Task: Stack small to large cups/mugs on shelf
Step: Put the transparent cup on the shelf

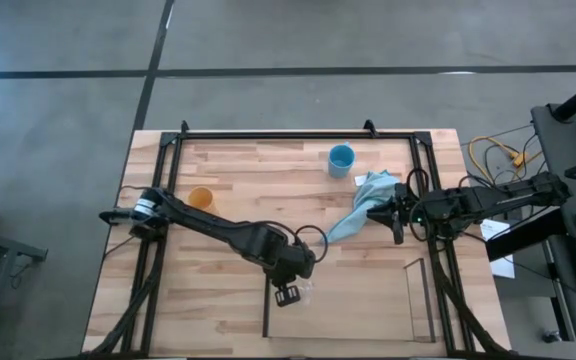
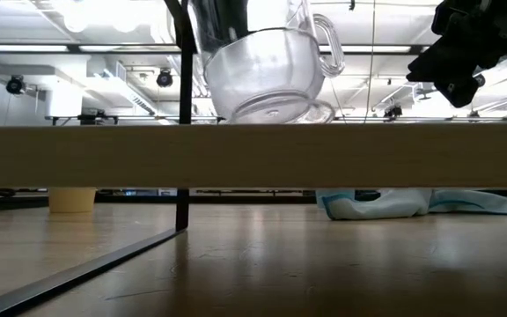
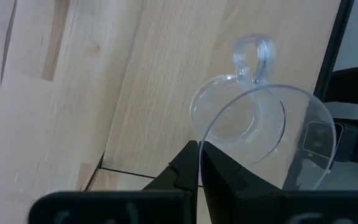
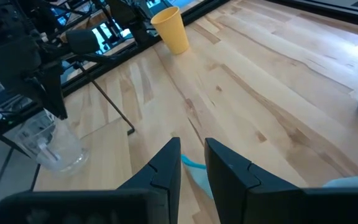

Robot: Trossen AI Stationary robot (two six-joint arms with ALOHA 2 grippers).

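My left gripper [image 1: 288, 292] is shut on the clear cup [image 2: 267, 70] at the left end of the shelf [image 1: 266, 312], a thin dark rod frame [image 2: 183, 176] under a wooden board [image 2: 253, 155]. The cup's base is above the board's top. The yellow-orange cup [image 1: 200, 198] stands on the table at the left. The light blue mug [image 1: 341, 160] stands at the far middle. My right gripper [image 1: 398, 222] hovers slightly open above the table, beside a light blue cloth [image 1: 353, 215], and holds nothing. My left gripper pinches the clear cup's wall at the rim [image 3: 202, 140], one finger inside the cup [image 3: 219, 168] and one outside [image 3: 182, 167]. The fingers come from above, pointing down, on the side opposite the handle [image 3: 253, 53]. The cup is upright, mouth up.
The light blue cloth [image 2: 412, 204] lies crumpled on the table between the mug and the shelf. A large black frame [image 1: 298, 135] runs around the tabletop. Cables [image 1: 498, 155] lie off the table's right side. Bare wood lies between the yellow-orange cup and the shelf.
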